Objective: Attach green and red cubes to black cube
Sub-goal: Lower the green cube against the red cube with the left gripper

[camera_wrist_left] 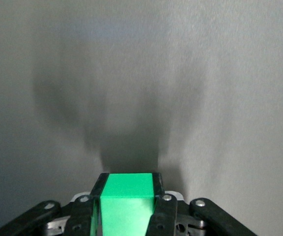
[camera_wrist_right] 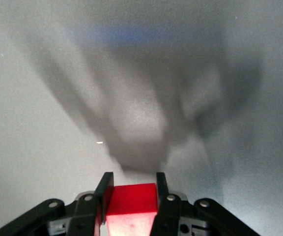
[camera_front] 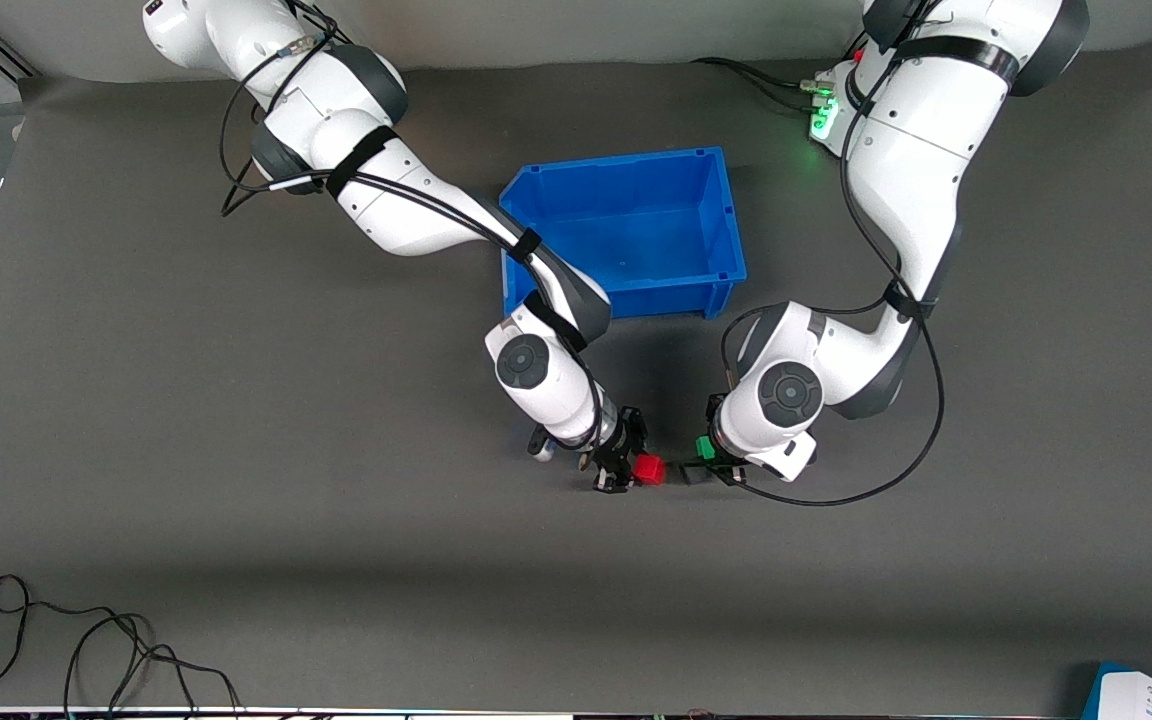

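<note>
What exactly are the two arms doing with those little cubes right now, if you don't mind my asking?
Each arm holds one cube. The left hand is shut on the green cube, and the right hand is shut on the red cube. In the front view the two hands face each other low over the grey table, nearer the camera than the blue bin. A small dark block, apparently the black cube, sits between the red and green cubes.
</note>
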### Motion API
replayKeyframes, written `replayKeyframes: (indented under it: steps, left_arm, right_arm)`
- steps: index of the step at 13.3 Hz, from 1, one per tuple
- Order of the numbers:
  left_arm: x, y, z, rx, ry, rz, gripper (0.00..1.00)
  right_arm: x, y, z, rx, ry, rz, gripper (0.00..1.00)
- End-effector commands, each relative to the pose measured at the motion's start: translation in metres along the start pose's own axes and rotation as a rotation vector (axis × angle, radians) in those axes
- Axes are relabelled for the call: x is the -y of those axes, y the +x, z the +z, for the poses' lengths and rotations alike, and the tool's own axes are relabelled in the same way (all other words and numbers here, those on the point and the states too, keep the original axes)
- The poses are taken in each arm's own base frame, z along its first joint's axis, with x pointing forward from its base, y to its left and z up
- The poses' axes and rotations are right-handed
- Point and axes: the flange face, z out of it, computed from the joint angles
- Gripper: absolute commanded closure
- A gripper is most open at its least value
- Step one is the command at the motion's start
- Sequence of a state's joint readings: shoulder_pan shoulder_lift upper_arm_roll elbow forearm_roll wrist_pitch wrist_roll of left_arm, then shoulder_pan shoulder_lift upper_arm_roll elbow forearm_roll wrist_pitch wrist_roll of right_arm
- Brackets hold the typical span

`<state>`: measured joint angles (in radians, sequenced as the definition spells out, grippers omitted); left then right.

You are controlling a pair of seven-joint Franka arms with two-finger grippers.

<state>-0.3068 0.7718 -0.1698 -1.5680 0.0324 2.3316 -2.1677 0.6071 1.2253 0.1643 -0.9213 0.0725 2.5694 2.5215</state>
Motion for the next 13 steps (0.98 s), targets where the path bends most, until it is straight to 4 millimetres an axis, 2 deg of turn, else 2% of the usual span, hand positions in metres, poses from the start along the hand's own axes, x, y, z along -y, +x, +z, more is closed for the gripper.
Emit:
replayKeyframes:
  steps: [1, 5, 8, 13]
  left_arm:
    - [-0.004, 0.000, 0.001, -0.011, -0.002, 0.009, 1.00]
    - [-0.002, -0.007, -0.001, -0.004, -0.010, 0.014, 1.00]
    - [0.000, -0.010, 0.002, -0.004, -0.009, 0.020, 1.00]
    - [0.011, -0.023, 0.004, -0.007, 0.000, 0.029, 1.00]
  right_arm:
    - [-0.002, -0.004, -0.007, -0.016, 0.003, -0.030, 0.79]
    - [-0.003, -0.005, -0.006, -0.013, 0.001, -0.024, 0.79]
    - [-0.016, -0.009, -0.002, -0.017, -0.005, -0.051, 0.79]
    - [-0.017, -0.006, 0.003, -0.022, -0.008, -0.053, 0.79]
